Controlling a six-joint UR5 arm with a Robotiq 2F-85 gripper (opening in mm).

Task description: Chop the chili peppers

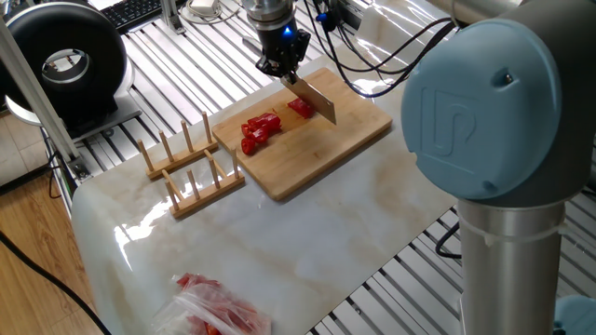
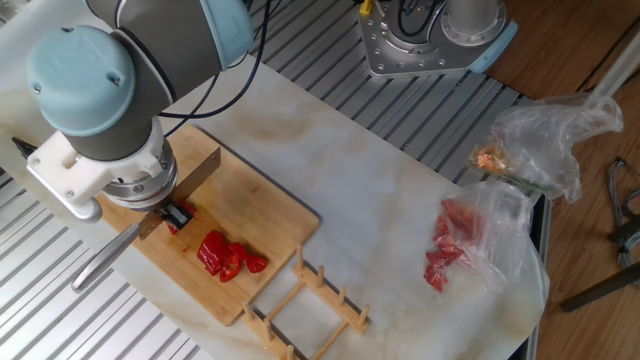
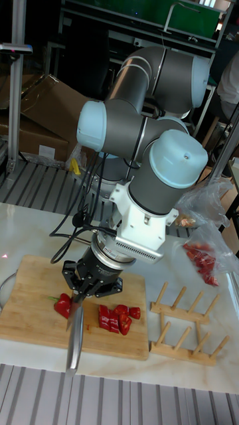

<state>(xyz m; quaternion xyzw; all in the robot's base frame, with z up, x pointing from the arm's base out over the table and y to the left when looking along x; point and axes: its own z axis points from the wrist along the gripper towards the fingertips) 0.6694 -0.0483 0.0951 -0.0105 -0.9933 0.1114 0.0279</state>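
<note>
The black two-finger gripper point(image 1: 281, 65) point(image 3: 89, 279) is clamped on the blade of a steel cleaver-type knife point(image 1: 317, 97) point(image 3: 74, 335), whose flat blade points down at the rectangular bamboo cutting board point(image 1: 358, 130) point(image 2: 265, 215) point(image 3: 26, 299). In the tall fixed view the blade lies between the two lots of pepper.

The glossy red chili peppers lie on the board in two lots. The uncut end piece of chili pepper point(image 1: 299, 107) point(image 3: 62, 305), with a short green stem at its 9 o'clock side in the tall fixed view, sits just beside the blade, directly below the gripper. The cluster of cut red chili chunks point(image 1: 259, 130) point(image 2: 226, 256) point(image 3: 117, 317) lies at 3 o'clock of the blade in the tall fixed view, near but apart from the end piece.

The board rests flat on the white marble-pattern worktop point(image 1: 307, 242) point(image 2: 400, 190). In the tall fixed view, a light wooden slotted rack with upright pegs point(image 1: 186, 163) point(image 2: 315, 305) point(image 3: 182, 325) stands at 3 o'clock of the board, just beside its edge.

A clear plastic bag showing red contents point(image 1: 219, 307) point(image 2: 470, 245) point(image 3: 202, 255) lies on the worktop well apart from the board. In the other fixed view a second crumpled clear plastic bag point(image 2: 550, 140) lies at 1 o'clock of it.
</note>
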